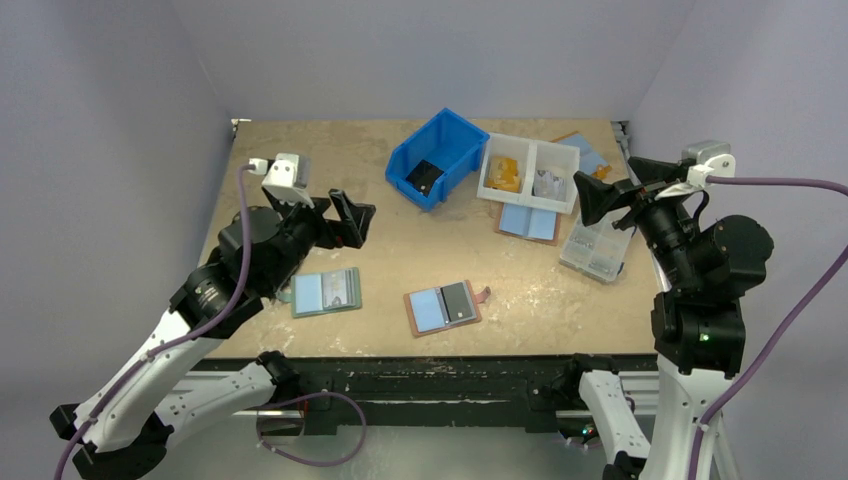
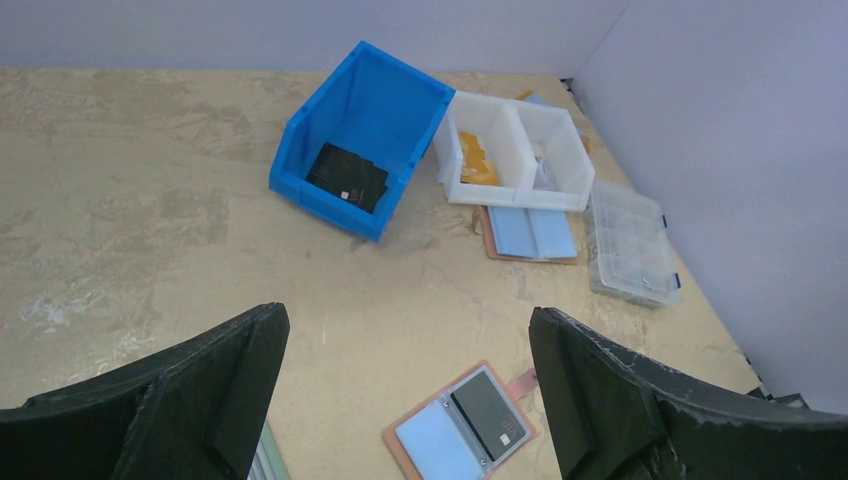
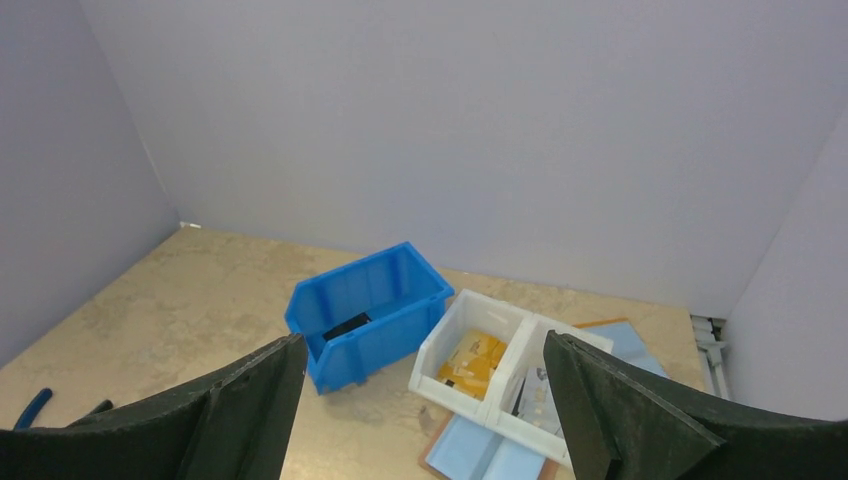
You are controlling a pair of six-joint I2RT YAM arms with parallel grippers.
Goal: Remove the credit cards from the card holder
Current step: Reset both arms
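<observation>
**Card holder lies open near the table's near edge, both grippers wide and clear of it**

The card holder (image 1: 443, 307) lies flat and unfolded on the table (image 1: 300, 150), close to the near edge and about midway along it. Its light-blue half is on the left, its dark-grey panel (image 1: 458, 300) on the right, and the snap tab (image 1: 485, 294) sticks out on the right side.

The left gripper (image 1: 362, 222) hangs above the table, behind and to the left of the holder and not touching it. Its jaws stand wide with nothing between them. In the left wrist view the holder (image 2: 462, 425) shows at the bottom edge, between the two fingers of the left gripper (image 2: 405, 330) and nearer the right-hand one. The left arm reaches in from the near left corner, elbow bent, wrist tipped downward toward the table's middle.

The right gripper (image 1: 590, 200) is held high by the right edge, over a clear box (image 1: 597, 248), well apart from the holder. Its jaws are also spread wide and empty. The right arm stands upright at the near right corner, wrist turned inward; its camera looks toward the far wall (the holder is out of that view).

A green wallet (image 1: 327, 292) lies open near the left arm. A blue bin (image 1: 437, 155), a white tray (image 1: 530, 172) and a blue-lined folder (image 1: 528, 222) sit toward the far right.
</observation>
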